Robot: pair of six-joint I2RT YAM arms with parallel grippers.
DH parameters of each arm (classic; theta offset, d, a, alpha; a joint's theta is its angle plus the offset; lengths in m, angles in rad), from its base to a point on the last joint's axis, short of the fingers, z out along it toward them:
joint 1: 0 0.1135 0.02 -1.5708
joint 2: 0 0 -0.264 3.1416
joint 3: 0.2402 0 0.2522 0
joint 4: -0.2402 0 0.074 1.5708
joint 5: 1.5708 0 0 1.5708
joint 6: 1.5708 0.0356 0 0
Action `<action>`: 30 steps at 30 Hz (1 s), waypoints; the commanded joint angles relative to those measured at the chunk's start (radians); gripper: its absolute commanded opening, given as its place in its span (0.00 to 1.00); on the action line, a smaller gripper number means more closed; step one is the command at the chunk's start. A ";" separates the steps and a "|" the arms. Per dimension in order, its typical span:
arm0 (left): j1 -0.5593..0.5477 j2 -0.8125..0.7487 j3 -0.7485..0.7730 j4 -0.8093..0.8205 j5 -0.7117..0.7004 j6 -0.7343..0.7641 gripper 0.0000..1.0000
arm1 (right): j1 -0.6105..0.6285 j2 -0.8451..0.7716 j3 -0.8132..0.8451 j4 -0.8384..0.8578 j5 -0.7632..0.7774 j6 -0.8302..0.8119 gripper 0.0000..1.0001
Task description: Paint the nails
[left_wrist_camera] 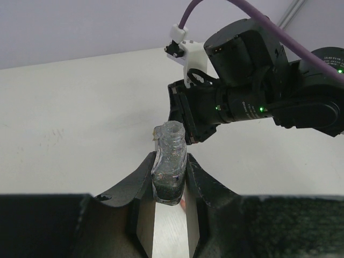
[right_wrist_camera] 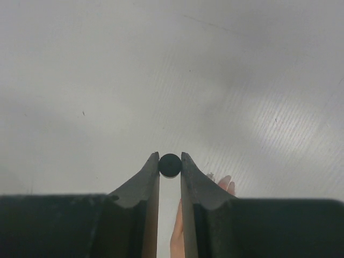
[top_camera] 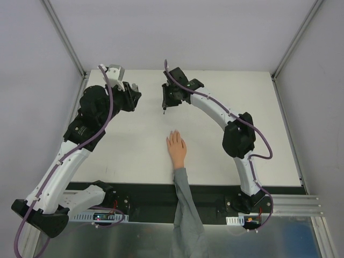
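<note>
The left pincer is closed tight on a small clear bottle. Its two fingers press the flat sides. The bottle stands upright with its neck open and dark glittery polish low inside. In the top view this pincer hangs over the far left corner of the table, close to the left edge.

The right pincer is closed nearly as far on a round black cap, gripped between the fingertips. From above, this pincer sits near the middle of the far edge, just beside the left one but apart from it. A thin dark stem points down from it toward the table, and its tip hangs clear of it.

Between this pincer and the mannequin hand lies a stretch of white table top. The hand lies flat at the middle of the near edge, fingers pointing to the far edge. The nails are on those fingertips, well apart from the stem. The grey sleeve runs back over the near edge. White table top also stretches from the hand to the right edge, crossed only by the right arm.
</note>
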 commanded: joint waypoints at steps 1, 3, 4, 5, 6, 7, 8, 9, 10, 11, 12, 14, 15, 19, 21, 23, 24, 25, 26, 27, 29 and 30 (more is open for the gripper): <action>-0.005 -0.072 -0.009 0.020 -0.002 -0.079 0.00 | 0.003 -0.089 0.033 -0.035 -0.013 0.030 0.00; -0.005 -0.101 -0.043 0.020 0.007 -0.130 0.00 | 0.002 -0.154 -0.025 -0.029 -0.010 0.028 0.00; -0.005 -0.111 -0.055 0.020 0.033 -0.142 0.00 | 0.003 -0.184 -0.045 -0.026 -0.008 0.025 0.00; -0.005 -0.130 -0.087 0.020 0.047 -0.151 0.00 | 0.002 -0.232 -0.068 -0.024 -0.007 0.012 0.00; -0.005 -0.141 -0.106 0.022 0.060 -0.167 0.00 | 0.003 -0.259 -0.091 -0.024 -0.010 0.001 0.01; -0.005 -0.153 -0.127 0.028 0.079 -0.171 0.00 | 0.002 -0.279 -0.134 -0.026 -0.019 -0.012 0.00; -0.005 -0.186 -0.190 0.066 0.124 -0.170 0.00 | 0.003 -0.300 -0.160 -0.035 -0.025 -0.024 0.00; -0.005 -0.206 -0.232 0.089 0.154 -0.171 0.00 | 0.002 -0.363 -0.197 -0.026 -0.028 -0.044 0.00; -0.005 -0.231 -0.276 0.127 0.180 -0.171 0.00 | 0.002 -0.394 -0.310 0.005 -0.039 -0.056 0.01; -0.005 -0.281 -0.372 0.200 0.247 -0.159 0.00 | 0.003 -0.429 -0.355 0.049 -0.060 -0.064 0.01; -0.005 -0.312 -0.420 0.228 0.278 -0.150 0.00 | 0.002 -0.488 -0.405 0.068 -0.062 -0.070 0.00; -0.006 -0.383 -0.530 0.325 0.368 -0.097 0.00 | 0.003 -0.541 -0.505 0.097 -0.085 -0.076 0.01; -0.006 -0.401 -0.557 0.342 0.383 -0.081 0.00 | 0.005 -0.582 -0.524 0.091 -0.079 -0.088 0.00; -0.006 -0.447 -0.654 0.429 0.501 0.017 0.00 | 0.071 -0.674 -0.582 0.031 0.021 -0.139 0.00; -0.006 -0.446 -0.660 0.474 0.575 0.031 0.00 | 0.111 -0.710 -0.582 0.005 0.079 -0.144 0.00; -0.006 -0.429 -0.639 0.492 0.654 0.022 0.00 | 0.178 -0.759 -0.559 -0.029 0.137 -0.151 0.01; -0.006 -0.423 -0.632 0.505 0.721 0.020 0.00 | 0.198 -0.771 -0.545 -0.041 0.162 -0.151 0.01; -0.006 -0.405 -0.617 0.503 0.755 0.019 0.00 | 0.239 -0.787 -0.532 -0.061 0.193 -0.147 0.01; -0.006 -0.397 -0.606 0.499 0.781 0.014 0.00 | 0.258 -0.800 -0.512 -0.075 0.200 -0.141 0.00; -0.006 -0.389 -0.597 0.493 0.804 0.017 0.00 | 0.276 -0.808 -0.478 -0.087 0.207 -0.136 0.00; -0.006 -0.381 -0.588 0.485 0.876 0.026 0.00 | 0.332 -0.823 -0.449 -0.106 0.228 -0.122 0.00; -0.008 -0.383 -0.595 0.488 0.887 0.028 0.00 | 0.347 -0.825 -0.420 -0.110 0.231 -0.118 0.00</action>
